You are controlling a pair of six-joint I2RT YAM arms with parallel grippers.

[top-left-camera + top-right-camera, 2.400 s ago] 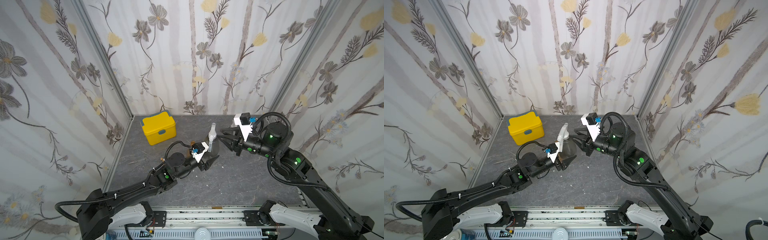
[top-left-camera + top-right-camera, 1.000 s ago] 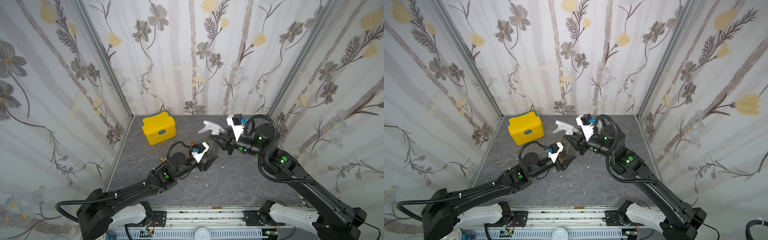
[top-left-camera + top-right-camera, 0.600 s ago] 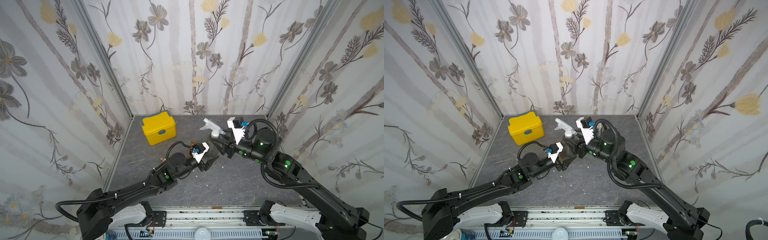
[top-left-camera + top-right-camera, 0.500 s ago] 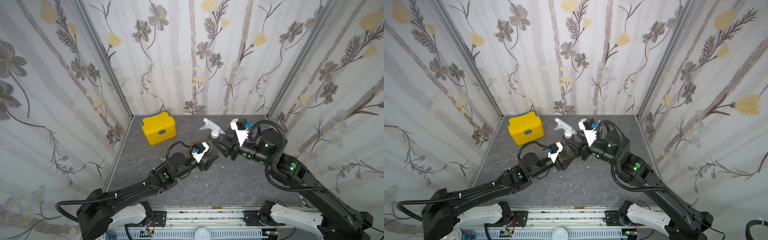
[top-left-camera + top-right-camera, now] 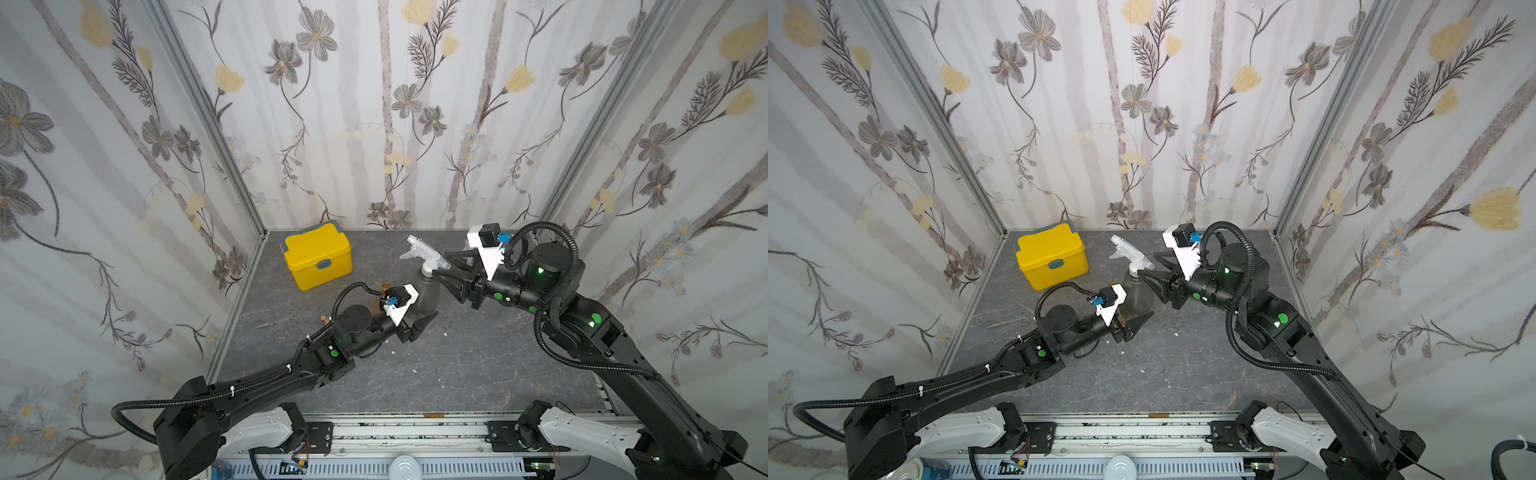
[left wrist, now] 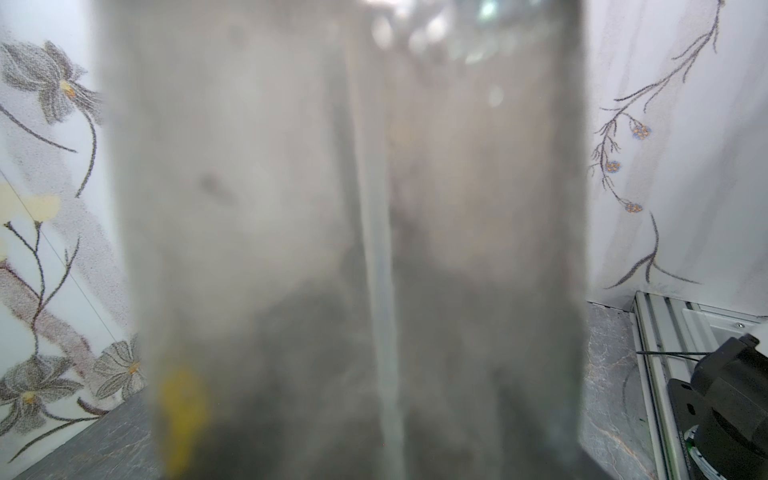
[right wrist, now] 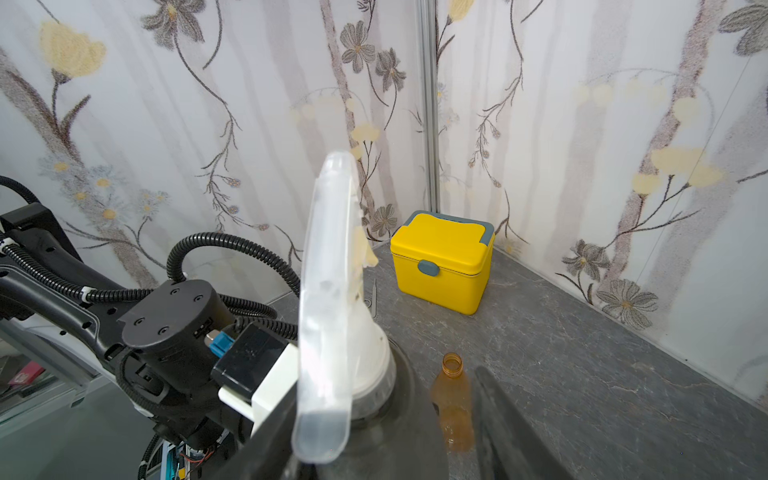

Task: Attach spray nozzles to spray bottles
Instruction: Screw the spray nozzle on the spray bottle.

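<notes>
**Right hand (image 5: 451, 272) eased back from clear nozzle (image 5: 424, 252); left hand (image 5: 422, 318) keeps grey bottle (image 5: 428, 296)**

Top views: compared with a second ago, the right hand sits slightly further toward its own side. The nozzle spout has turned toward the yellow box (image 5: 318, 259) since the oldest frame. In both top views the left hand is clamped on the grey bottle's lower body, with the clear nozzle seated on the neck. Can't tell if the base rests on the worktop (image 5: 457, 374). Right hand jaws are spread, tips by the collar. Amber bottle (image 5: 385, 286) is just behind the left hand, neck bare. Scissors (image 5: 282, 320) lie near the left wall.

Left wrist: blurred grey bottle wall fills the frame, dip tube (image 6: 378, 291) inside it.

Right wrist: the nozzle sits between spread fingers (image 7: 507, 432). The visible finger is clear of the collar, and the amber bottle shows in the gap.
</notes>
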